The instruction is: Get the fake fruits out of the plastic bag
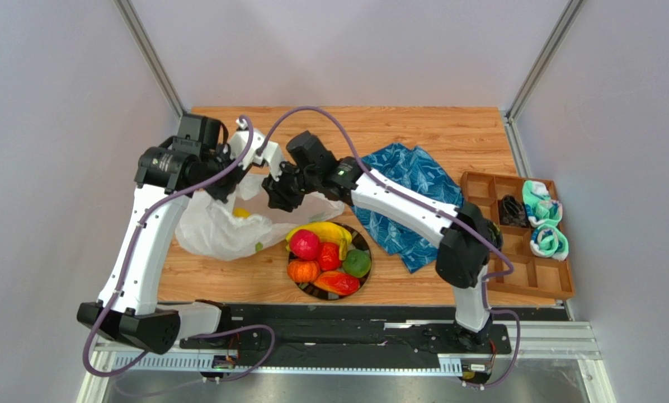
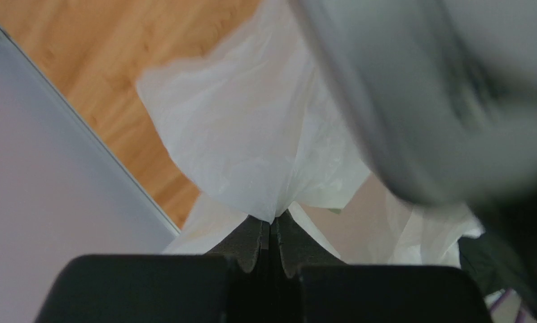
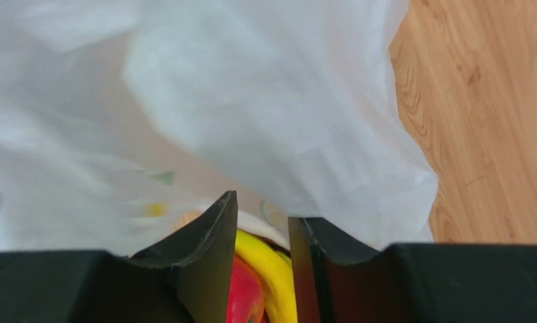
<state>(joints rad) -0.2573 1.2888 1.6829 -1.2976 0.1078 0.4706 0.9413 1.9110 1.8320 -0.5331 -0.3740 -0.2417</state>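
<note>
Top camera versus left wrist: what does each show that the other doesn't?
Only the top view shows the plate of fruits, the blue cloth and the tray. Only the left wrist view shows the left jaws shut on a pinched fold of the bag. Both views show the bag and the wooden table.

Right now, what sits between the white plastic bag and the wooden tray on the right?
The overhead view shows it: the black-rimmed plate holding fake fruits, then the blue patterned cloth, with the right arm crossing over the cloth.
</note>
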